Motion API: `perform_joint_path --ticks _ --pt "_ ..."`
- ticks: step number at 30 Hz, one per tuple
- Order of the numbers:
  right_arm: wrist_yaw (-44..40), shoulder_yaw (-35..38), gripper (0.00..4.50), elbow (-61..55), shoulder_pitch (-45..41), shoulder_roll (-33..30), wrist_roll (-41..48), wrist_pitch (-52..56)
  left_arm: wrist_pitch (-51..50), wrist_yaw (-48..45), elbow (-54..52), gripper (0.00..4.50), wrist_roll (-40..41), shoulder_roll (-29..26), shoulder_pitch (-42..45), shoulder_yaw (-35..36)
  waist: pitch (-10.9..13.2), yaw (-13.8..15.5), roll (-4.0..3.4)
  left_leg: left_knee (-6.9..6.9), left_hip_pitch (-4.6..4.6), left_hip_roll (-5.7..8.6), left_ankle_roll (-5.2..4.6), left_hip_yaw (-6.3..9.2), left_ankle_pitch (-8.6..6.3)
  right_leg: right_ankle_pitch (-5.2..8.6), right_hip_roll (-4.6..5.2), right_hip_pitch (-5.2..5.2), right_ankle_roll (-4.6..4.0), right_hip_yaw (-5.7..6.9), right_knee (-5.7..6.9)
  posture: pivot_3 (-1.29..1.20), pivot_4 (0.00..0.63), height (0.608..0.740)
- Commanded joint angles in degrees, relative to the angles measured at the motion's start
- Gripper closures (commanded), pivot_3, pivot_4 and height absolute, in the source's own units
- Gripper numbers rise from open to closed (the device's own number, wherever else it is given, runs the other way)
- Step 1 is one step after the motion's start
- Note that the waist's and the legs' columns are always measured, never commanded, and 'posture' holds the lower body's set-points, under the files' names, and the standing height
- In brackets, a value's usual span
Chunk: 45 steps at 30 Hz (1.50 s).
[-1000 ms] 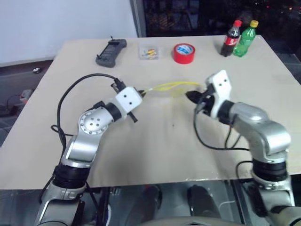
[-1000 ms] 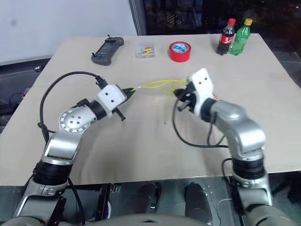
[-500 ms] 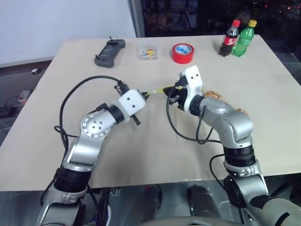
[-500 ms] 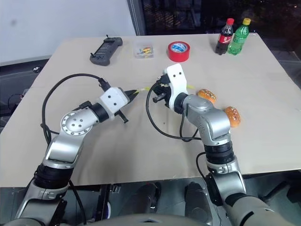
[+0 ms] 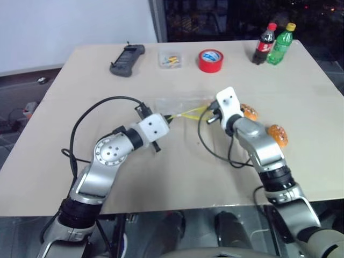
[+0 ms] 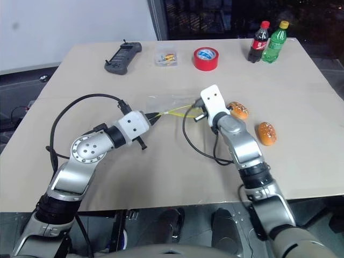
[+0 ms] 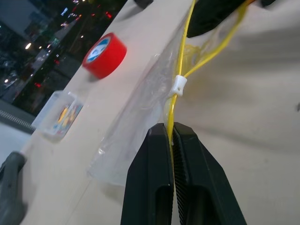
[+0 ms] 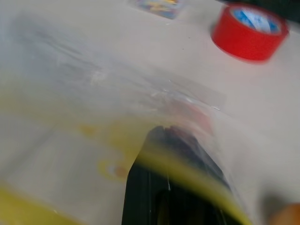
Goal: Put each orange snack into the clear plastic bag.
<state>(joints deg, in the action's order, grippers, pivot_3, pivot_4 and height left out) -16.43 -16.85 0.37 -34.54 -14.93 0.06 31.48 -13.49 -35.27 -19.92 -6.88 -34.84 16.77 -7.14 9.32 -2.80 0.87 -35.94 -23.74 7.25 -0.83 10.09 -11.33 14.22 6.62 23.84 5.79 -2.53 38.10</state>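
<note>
The clear plastic bag (image 5: 180, 104) hangs low over the middle of the table, its yellow seal strip (image 6: 174, 111) stretched between my two grippers. My left gripper (image 7: 171, 133) is shut on the strip at the bag's left end, also seen from above (image 5: 167, 117). At the bag's right end my right gripper (image 6: 196, 111) is shut on the bag, whose crinkled film drapes over its fingers (image 8: 164, 154). Two orange snacks lie on the table to the right of my right arm, one (image 5: 248, 112) close to the wrist, the other (image 5: 278, 134) nearer the table's right side.
Along the far edge stand a black handset (image 5: 127, 58), a small clear box of coloured bits (image 5: 170, 59), a red tape roll (image 5: 210, 60) and two bottles, a cola (image 5: 263, 44) and a green one (image 5: 280, 43). A black cable loops beside each arm.
My right gripper has sunk toward the table with its end of the bag, and its wrist has rolled. Both snacks, hidden behind that arm a second ago, now show. The left gripper has hardly moved.
</note>
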Motion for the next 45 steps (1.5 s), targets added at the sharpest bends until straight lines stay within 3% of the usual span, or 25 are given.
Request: perform_joint_path --ticks 1,4,7,15,20,23,27,35,38,43,45 --pt "-4.6 -5.9 4.48 -3.8 -0.8 -2.8 -5.6 -10.5 0.8 0.5 -1.9 4.5 -0.6 -0.2 0.2 0.6 0.0 -0.8 -0.01 0.02 0.01 -0.05 -0.01 -0.02 0.0 0.0 -0.03 0.02 0.0 -0.01 0.03 0.0 0.15 0.74" --pt "-7.4 -11.2 4.48 -1.0 -2.8 -6.7 -12.7 -18.4 0.9 0.4 -1.9 4.5 -0.8 -0.1 0.2 0.4 0.0 -0.9 -0.01 0.04 0.03 -0.2 -0.06 0.0 -0.03 0.0 -0.18 0.01 -0.01 -0.01 0.03 0.0 0.15 0.74" --pt "-6.9 -14.5 3.72 3.7 -4.6 -9.4 -19.5 -24.9 0.7 0.5 -1.8 4.5 -1.1 0.2 0.5 0.2 0.0 -0.7 -0.01 -0.03 0.02 -0.19 -0.04 -0.03 -0.03 -0.01 -0.18 -0.03 -0.02 -0.01 0.0 0.0 0.15 0.74" --pt "-7.1 -11.2 0.05 5.8 -4.7 -10.2 -23.6 -29.8 -2.1 1.9 -1.2 4.5 -2.7 0.9 0.3 0.2 0.0 0.4 -0.01 -0.04 0.02 -0.21 0.02 -0.03 0.01 -0.03 -0.21 -0.03 -0.04 -0.03 -0.02 0.0 0.15 0.74" --pt "-19.6 1.8 0.05 -8.2 1.7 -11.3 -4.5 -16.3 -4.4 2.9 0.2 4.5 -3.5 1.7 0.9 0.8 0.0 1.1 0.0 -0.04 -0.02 -0.2 0.01 0.09 0.0 -0.04 -0.21 -0.09 -0.05 0.03 -0.09 0.0 0.15 0.74" --pt "-22.4 7.4 0.05 -12.0 2.9 -13.6 0.3 -9.5 -4.7 3.1 0.6 4.5 -3.3 1.8 1.2 1.1 0.0 1.1 0.0 -0.06 -0.03 -0.19 -0.15 0.08 -0.09 -0.05 -0.21 -0.1 -0.04 0.02 -0.12 0.0 0.15 0.74" --pt "-19.9 11.7 0.05 -3.1 1.3 -17.6 -1.3 -5.7 -4.9 3.5 1.4 4.5 -2.6 2.5 2.5 1.3 0.0 1.3 0.0 -0.07 0.03 -0.21 -0.23 0.09 -0.14 -0.06 -0.23 -0.15 -0.05 0.07 -0.1 0.0 0.15 0.74" --pt "-21.8 12.6 0.05 21.0 -6.3 -16.5 0.3 -4.7 -5.9 3.5 0.6 4.5 -1.8 4.2 3.3 0.7 0.0 0.5 -0.01 -0.07 0.04 -0.28 -0.14 -0.11 -0.09 -0.1 -0.24 -0.15 -0.1 -0.04 -0.11 0.0 0.15 0.74" --pt "-22.2 12.7 0.89 25.3 -7.7 -16.3 0.4 -6.3 -6.2 3.5 0.0 4.5 -1.7 4.7 2.7 0.7 0.0 0.5 -0.01 -0.08 0.03 -0.27 -0.12 -0.12 -0.08 -0.1 -0.25 -0.14 -0.1 -0.05 -0.13 0.0 0.15 0.74" --pt "-24.4 14.0 3.18 20.4 -6.3 -16.7 3.3 -4.8 -6.5 3.9 -0.4 4.5 -1.8 4.8 1.9 1.1 0.0 0.6 -0.01 -0.08 0.02 -0.27 -0.15 -0.1 -0.09 -0.1 -0.25 -0.14 -0.1 -0.04 -0.13 0.0 0.15 0.74" --pt "-25.4 14.8 3.81 16.3 -4.8 -17.2 4.9 -4.0 -6.4 4.2 -0.3 4.5 -2.1 4.7 1.8 1.0 0.0 0.6 -0.01 -0.08 0.01 -0.27 -0.15 -0.07 -0.1 -0.1 -0.25 -0.13 -0.1 -0.03 -0.13 0.0 0.15 0.74"
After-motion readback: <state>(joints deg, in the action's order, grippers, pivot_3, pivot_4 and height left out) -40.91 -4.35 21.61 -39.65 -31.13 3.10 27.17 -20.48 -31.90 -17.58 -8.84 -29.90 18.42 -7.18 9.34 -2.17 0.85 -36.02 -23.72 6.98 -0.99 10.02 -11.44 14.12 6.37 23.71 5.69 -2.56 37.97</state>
